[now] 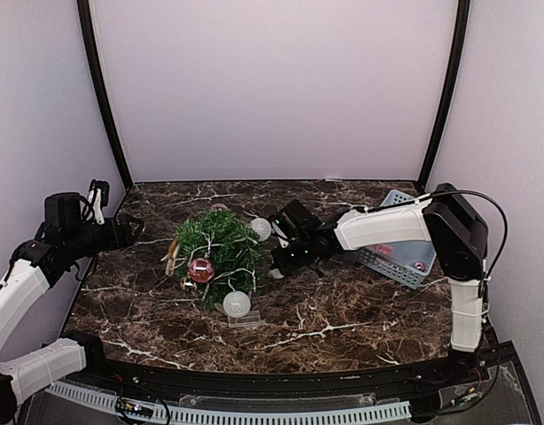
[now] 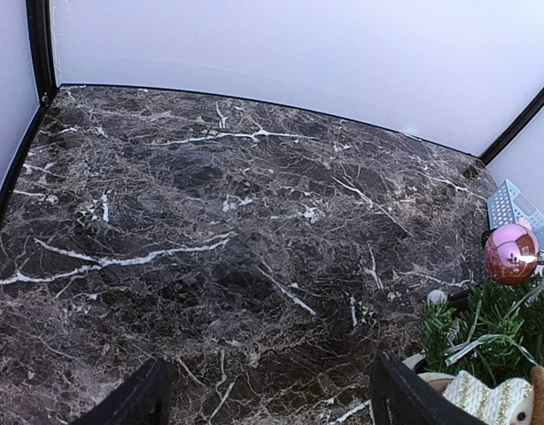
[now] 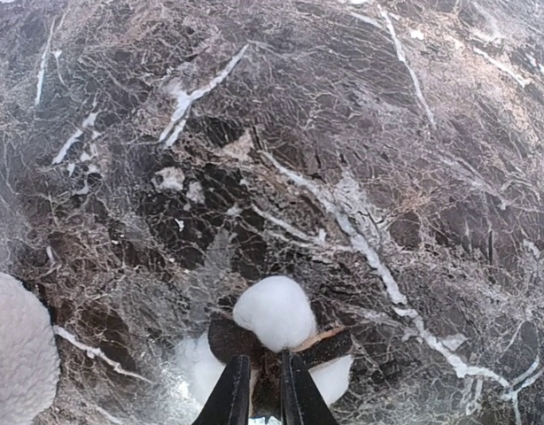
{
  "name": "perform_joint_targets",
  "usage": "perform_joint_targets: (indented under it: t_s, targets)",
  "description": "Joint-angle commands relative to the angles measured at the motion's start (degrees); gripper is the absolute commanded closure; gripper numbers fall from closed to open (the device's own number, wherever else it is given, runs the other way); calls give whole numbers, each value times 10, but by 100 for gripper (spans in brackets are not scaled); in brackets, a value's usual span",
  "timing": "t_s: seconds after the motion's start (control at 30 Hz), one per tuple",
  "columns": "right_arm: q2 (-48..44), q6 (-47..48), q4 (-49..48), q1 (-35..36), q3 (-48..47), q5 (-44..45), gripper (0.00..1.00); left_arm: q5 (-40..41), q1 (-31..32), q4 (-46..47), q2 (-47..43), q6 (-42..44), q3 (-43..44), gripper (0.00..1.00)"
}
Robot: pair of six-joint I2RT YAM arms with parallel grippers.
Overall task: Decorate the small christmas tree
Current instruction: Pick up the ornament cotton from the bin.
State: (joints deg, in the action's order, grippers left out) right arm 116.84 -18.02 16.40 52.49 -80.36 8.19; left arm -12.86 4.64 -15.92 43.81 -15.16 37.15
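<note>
**Small christmas tree [image 1: 217, 248] left of centre on the marble bench [image 1: 343, 310], between both arms.**
It carries a pink bauble [image 1: 201, 269] and two white balls. Just right of it, the right fingers [image 1: 281, 258] are about to pinch a white-tufted ornament [image 3: 274, 312]. The left fingers [image 1: 123, 232] stand spread, apart from the tree. A blue basket [image 1: 398, 258] lies far right.

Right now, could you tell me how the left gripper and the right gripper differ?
The left gripper is wide open and empty; the right gripper is nearly closed, about to grip a white fluffy ornament. The left sits at the table's left edge; the right sits beside the small christmas tree. Both have black fingers.
</note>
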Motion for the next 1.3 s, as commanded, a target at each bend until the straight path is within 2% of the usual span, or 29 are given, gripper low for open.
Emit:
perform_joint_targets:
  t_s: [0.0, 0.53, 0.67, 0.77, 1.03, 1.27]
  targets:
    - [9, -1, -6, 5, -5, 5, 85, -6, -3, 14, -2, 7, -1, 20]
    - [24, 5, -3, 5, -16, 18, 86, -8, -3, 14, -1, 7, -1, 20]
    - [25, 3, 4, 5, -23, 25, 99, -8, -3, 15, -1, 8, -1, 20]
    - [12, 0, 1, 4, -17, 36, 100, -7, -3, 15, -2, 9, -1, 20]
    - [-83, -18, -18, 0, 28, 50, 100, -3, -4, 16, -4, 12, -1, 20]
    - [-232, -51, -5, 0, 110, 96, 100, 2, -5, 18, -10, 16, -1, 20]
